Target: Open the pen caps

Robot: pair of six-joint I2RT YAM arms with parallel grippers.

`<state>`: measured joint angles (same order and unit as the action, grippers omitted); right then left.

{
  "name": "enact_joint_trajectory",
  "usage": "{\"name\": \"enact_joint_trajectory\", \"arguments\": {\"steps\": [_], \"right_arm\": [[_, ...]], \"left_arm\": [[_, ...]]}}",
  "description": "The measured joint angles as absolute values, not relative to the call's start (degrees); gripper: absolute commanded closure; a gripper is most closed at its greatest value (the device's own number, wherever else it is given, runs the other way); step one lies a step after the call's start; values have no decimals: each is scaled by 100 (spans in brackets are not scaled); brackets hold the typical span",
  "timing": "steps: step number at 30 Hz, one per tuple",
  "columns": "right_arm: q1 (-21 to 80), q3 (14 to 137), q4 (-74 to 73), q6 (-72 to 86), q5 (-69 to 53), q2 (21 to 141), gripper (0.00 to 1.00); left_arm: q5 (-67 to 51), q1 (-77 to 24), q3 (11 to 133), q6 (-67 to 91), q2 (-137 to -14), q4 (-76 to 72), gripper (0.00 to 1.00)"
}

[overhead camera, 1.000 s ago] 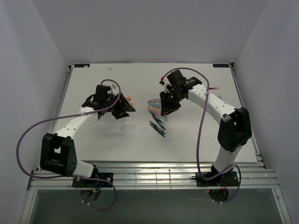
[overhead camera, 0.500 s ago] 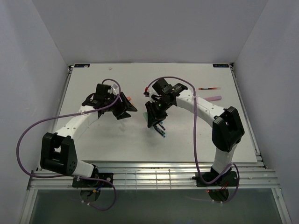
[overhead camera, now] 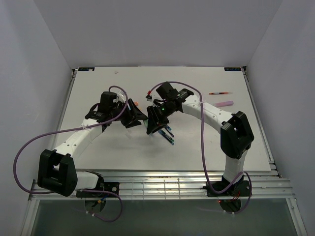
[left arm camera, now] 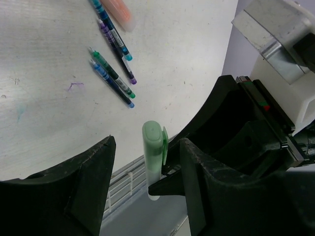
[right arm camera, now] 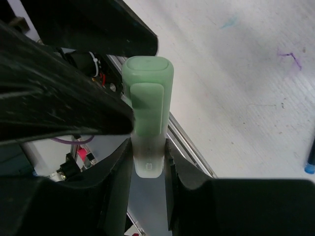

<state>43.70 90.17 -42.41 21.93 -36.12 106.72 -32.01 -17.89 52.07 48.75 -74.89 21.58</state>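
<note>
Thin pens [overhead camera: 168, 134] lie on the table [overhead camera: 206, 147], near the middle. Just beyond, the right gripper [right arm camera: 147, 167] clamps a green highlighter [right arm camera: 147, 147] by its barrel, so the cap [left arm camera: 153, 142] points at the left gripper [left arm camera: 146, 162]. The left fingers [left arm camera: 93, 182] stand apart on both sides of the cap, gripping nothing, I think ready to close and pull. Far right lies a purple highlighter [overhead camera: 225, 103].

The green highlighter [right arm camera: 147, 150] runs down from its cap [right arm camera: 147, 93] between the right gripper's [right arm camera: 147, 164] fingers [right arm camera: 115, 191], its lower barrel hidden. A blue pen [right arm camera: 310, 164] is clipped to a tip by the right edge. The left wrist view cuts the orange highlighter [left arm camera: 119, 12] off at the top. From above, the right gripper covers the far ends of the thin pens [overhead camera: 170, 136], and the green highlighter shows between the two grippers.
</note>
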Motion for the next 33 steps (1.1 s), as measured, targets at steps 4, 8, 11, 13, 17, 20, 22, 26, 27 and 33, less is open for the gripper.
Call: {"name": "enact_joint_trajectory", "arguments": {"steps": [4,8,11,13,17,20,22,26,27,33], "right_arm": [[4466,9037,-4082,2370,-3765,10700,92],[4536,9096,-4045,2456,-3802,10742,92],[4556,9107,-4007,2510,-3813,10742,92],[4567,9107,-4007,2528,-3811,10742,92],[4578,9107,-4003,2565,-3795,10742,90],[4584,9107,-4003,2622,-3763,10742,81],[4584,9111,-3994,2650,-3765,10753,70],[4587,9251,-4036,2683,-3795,10879,62],[4589,9275,-4034,2685,-3806,10908,62],[4593,9295,-3992,2683,-3835,10993,92]], "left_arm": [[-3186,-1935,5199,4873,-7489,2088,35],[-3094,-2027,5199,4856,-7494,2095,37],[-2993,-2038,5201,4834,-7494,2115,42],[-2939,-2038,5199,4823,-7494,2147,55],[-2945,-2038,5201,4803,-7494,2187,80],[-2969,-2043,5201,4810,-7494,2180,95],[-2971,-2043,5201,4807,-7494,2180,100],[-2926,-2029,5201,4788,-7494,2174,100],[-2910,-2029,5201,4768,-7494,2178,100],[-2816,-2043,5266,4751,-7546,2342,100]]}}
